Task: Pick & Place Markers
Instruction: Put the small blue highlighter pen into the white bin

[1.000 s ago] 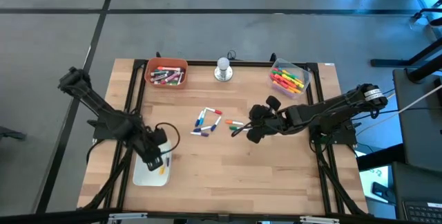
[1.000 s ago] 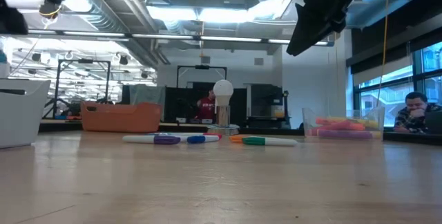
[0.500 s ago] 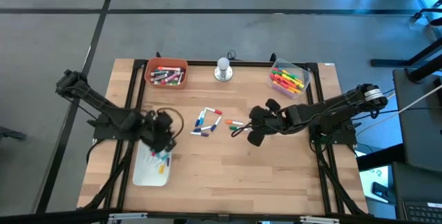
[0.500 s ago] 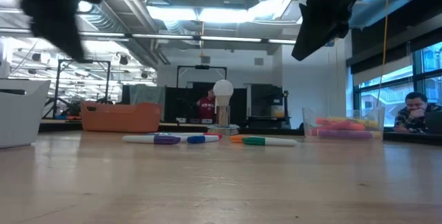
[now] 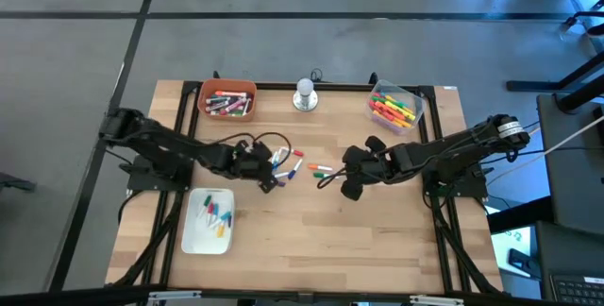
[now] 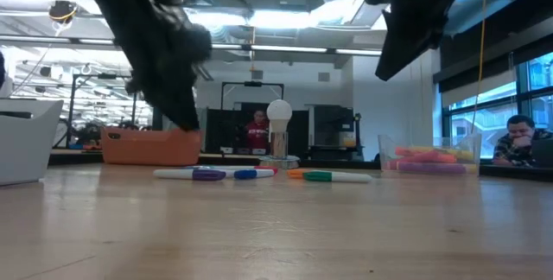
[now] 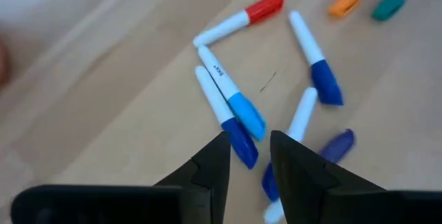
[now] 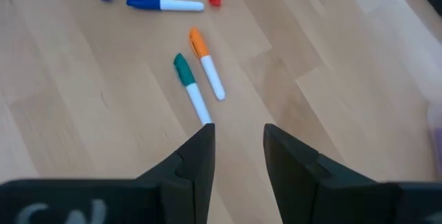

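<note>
Several loose markers (image 5: 284,164) lie flat on the wooden table at its middle: white-bodied ones with red (image 7: 239,19), blue (image 7: 315,59) and light-blue (image 7: 233,94) caps. An orange-capped marker (image 8: 206,63) and a green-capped one (image 8: 189,86) lie just to their right. My left gripper (image 7: 247,142) hovers open over the left of the cluster, pointing slantwise down, a dark-blue-capped marker (image 7: 226,117) showing between its fingertips. My right gripper (image 8: 236,131) hangs open above the table just right of the green and orange pair (image 5: 322,169), touching nothing.
A white tray (image 5: 194,238) with a few markers sits near the front left. An orange bin (image 5: 227,101) and a clear bin (image 5: 394,106), both holding markers, stand at the far edge, a silver knob-like object (image 5: 304,95) between them. People show in the room behind.
My left gripper has swung from above the white tray toward the table's middle, sinking and tipping away from straight down, and now hangs over the loose markers. The tray and the markers in it have come into view. My right gripper has kept its place.
</note>
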Robot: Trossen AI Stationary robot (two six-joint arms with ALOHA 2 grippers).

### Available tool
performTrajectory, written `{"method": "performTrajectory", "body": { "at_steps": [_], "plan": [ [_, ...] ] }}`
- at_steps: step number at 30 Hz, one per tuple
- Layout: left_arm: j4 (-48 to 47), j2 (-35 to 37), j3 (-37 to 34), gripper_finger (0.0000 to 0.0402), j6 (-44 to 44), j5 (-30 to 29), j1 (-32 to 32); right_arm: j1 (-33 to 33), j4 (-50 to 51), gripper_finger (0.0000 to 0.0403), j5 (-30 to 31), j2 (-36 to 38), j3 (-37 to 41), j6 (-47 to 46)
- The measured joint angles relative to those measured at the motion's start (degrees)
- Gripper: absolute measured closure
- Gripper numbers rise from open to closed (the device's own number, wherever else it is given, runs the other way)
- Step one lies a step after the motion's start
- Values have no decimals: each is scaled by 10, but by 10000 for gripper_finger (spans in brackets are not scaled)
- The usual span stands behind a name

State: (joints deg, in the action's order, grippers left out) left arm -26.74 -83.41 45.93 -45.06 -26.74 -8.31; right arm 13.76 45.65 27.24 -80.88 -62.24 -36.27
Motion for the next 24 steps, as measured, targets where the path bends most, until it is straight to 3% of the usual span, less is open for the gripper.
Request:
{"method": "performTrajectory", "body": {
  "at_steps": [13,24],
  "plan": [
    [47,-105,0,298,21,35,35,0,20,279,11,0,0,-11],
    [65,-148,5,327,60,58,51,0,22,279,11,0,0,-23]
  ]
}}
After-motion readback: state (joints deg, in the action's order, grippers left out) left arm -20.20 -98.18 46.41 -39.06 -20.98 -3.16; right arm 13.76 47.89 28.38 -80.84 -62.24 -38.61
